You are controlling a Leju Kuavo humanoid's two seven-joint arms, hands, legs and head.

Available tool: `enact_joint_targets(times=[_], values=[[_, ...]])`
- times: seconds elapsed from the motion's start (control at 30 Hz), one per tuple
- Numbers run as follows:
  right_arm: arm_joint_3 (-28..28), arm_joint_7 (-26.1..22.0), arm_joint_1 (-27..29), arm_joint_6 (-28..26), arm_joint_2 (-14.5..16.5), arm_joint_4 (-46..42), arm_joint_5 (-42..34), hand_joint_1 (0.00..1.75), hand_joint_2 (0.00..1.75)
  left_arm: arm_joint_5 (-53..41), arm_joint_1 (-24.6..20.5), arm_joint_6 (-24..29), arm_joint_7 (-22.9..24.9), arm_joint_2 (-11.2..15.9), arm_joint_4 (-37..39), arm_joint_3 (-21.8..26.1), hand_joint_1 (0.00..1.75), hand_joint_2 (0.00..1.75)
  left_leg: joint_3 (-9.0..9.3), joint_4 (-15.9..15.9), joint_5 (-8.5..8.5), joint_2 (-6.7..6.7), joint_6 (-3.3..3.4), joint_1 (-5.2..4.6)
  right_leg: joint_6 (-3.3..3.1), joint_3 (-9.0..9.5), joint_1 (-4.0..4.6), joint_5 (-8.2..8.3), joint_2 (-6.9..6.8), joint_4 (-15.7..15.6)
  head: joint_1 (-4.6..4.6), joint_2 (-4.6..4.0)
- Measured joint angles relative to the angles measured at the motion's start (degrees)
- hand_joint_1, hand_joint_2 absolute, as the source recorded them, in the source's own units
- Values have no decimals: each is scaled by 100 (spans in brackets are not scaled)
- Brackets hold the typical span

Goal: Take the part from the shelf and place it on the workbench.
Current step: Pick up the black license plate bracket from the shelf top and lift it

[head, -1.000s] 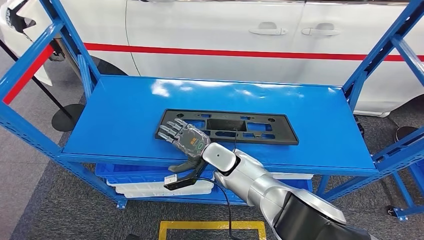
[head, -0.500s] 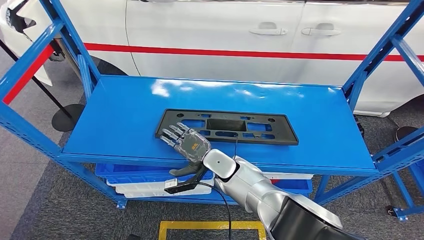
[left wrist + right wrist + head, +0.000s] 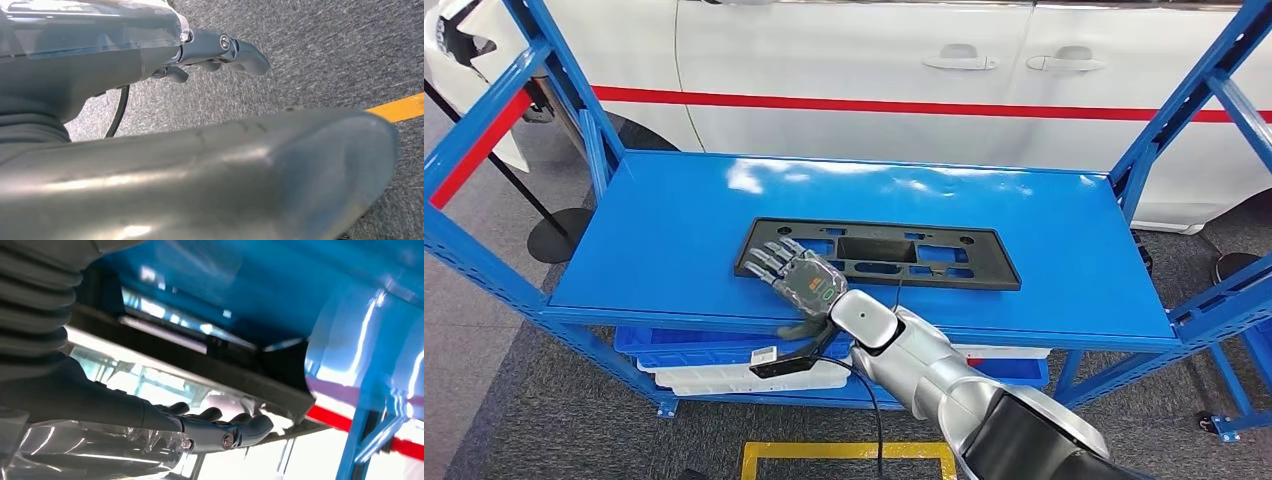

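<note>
Where one part (image 3: pixel 879 254) lies, one robot hand (image 3: pixel 797 276) moves.

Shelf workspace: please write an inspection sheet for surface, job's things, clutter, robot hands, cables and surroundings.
Surface: blue shelf, glossy, with reflections.
Job's things: black part lies flat on the shelf, near the front edge.
Clutter: white trays on the lower level.
Robot hands: right robot hand over the part's left end, fingers spread; grip not confirmed. Left robot hand hangs over grey floor, holds nothing.
Cables: black cable runs along the right arm.
Surroundings: white car with red stripe behind the shelf.
</note>
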Motion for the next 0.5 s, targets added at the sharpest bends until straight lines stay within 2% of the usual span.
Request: enact_joint_targets(times=[0.5], values=[[-19, 86, -626, 69, 53, -84, 432, 0, 175, -19, -12, 14, 31, -27, 0, -3, 0, 0, 1, 0, 0, 0, 0, 0, 0, 0, 0, 0, 0, 2, 0, 0]])
